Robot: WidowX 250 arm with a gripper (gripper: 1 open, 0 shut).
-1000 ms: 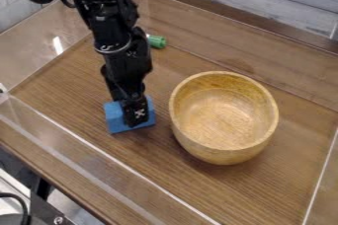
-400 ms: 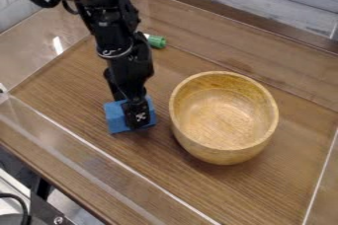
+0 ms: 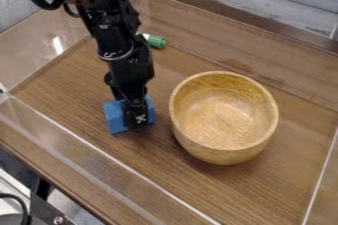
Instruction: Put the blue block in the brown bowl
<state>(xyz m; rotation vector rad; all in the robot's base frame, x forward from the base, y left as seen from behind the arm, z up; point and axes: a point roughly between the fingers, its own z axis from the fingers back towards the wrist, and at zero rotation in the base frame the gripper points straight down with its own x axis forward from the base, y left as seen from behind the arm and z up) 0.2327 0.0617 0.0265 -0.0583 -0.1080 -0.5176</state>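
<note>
The blue block [image 3: 122,119] rests on the wooden table left of the brown bowl [image 3: 226,116]. My gripper [image 3: 132,109] points straight down onto the block's top, its black fingers pressed against the block's upper part. The jaws look shut on the block, which still sits on the table. The bowl is upright and holds nothing, a short gap to the right of the block.
A green-and-white marker [image 3: 154,41] lies behind the arm, further back on the table. Clear raised walls [image 3: 79,155] border the wooden surface along the front and left. The black arm [image 3: 106,22] rises up and to the left of the block.
The arm has stayed in place over the block. The fingers have closed in on the block; nothing else has shifted.
</note>
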